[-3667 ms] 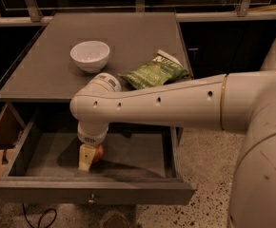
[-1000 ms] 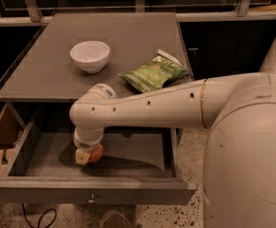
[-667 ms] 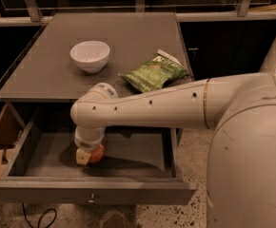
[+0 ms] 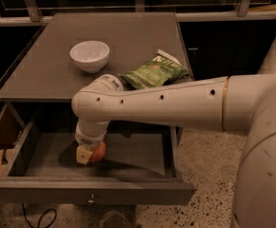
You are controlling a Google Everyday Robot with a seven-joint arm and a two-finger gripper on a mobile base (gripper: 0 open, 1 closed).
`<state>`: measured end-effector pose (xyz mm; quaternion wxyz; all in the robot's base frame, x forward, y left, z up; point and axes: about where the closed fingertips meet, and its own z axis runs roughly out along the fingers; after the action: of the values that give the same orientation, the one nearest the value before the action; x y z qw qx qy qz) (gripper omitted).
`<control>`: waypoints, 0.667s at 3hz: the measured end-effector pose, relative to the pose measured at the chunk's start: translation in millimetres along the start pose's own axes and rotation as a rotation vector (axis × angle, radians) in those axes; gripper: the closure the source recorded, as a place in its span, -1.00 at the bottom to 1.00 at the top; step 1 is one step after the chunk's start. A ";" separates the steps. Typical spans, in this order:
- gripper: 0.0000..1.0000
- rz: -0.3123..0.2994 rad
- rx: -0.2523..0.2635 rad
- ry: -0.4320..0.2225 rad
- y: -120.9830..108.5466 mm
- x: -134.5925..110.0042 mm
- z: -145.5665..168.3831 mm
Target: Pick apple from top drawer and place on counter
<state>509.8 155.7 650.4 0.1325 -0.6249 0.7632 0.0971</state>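
Gripper (image 4: 91,153) low in the left half of the top drawer (image 4: 133,158), jaws seemingly clamped on the apple (image 4: 99,152) on its floor; on lifting, a shallow hold may slip, or the apple may strike the bench (image 4: 128,42) edge above the drawer.

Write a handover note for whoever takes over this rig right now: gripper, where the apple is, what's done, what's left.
Gripper: down inside the open top drawer, right at the apple; a firm grasp cannot be confirmed from this view.
Apple: in the left half of the drawer, beside the gripper.
Counter: holds a white bowl and a green chip bag; bare space towards the back.
Done: drawer open, gripper brought to the apple.
Left: confirm the grasp, lift out, place the apple on the counter.
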 end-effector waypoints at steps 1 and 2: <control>1.00 0.005 -0.009 0.009 17.6 -8.3 -56.6; 1.00 0.001 -0.010 0.007 17.1 -12.4 -59.7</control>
<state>490.4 151.9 710.7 0.1268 -0.6255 0.7634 0.0989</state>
